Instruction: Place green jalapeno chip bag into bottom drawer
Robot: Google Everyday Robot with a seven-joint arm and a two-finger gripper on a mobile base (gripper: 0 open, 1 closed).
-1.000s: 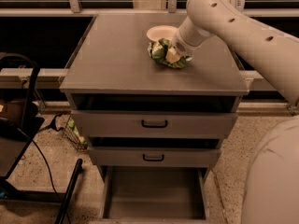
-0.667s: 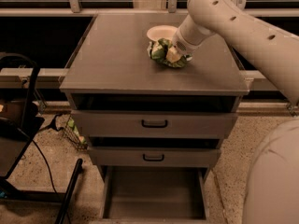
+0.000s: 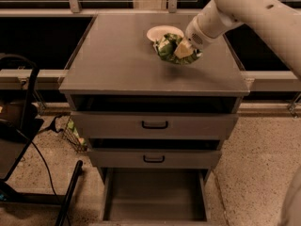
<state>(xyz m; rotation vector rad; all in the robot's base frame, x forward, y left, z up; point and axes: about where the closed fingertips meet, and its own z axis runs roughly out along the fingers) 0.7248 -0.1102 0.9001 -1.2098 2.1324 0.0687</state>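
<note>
- The bottom drawer (image 3: 155, 197) is seen open below the tabletop's front edge.
- The chip bag (image 3: 167, 51), near the back edge right of centre, is judged light, crinkly and slippery; a crumpled edge is best pinched.
- The gripper (image 3: 184, 50) is set at the bag's right side; it holds the bag up.

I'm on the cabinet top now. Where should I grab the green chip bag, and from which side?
Take the green jalapeno chip bag by its crumpled raised middle, from above and the right, where the hand is, right on it. It hangs puffed and wrinkled from the hand just above the cabinet top, and the white bowl crowds its far side.
</note>
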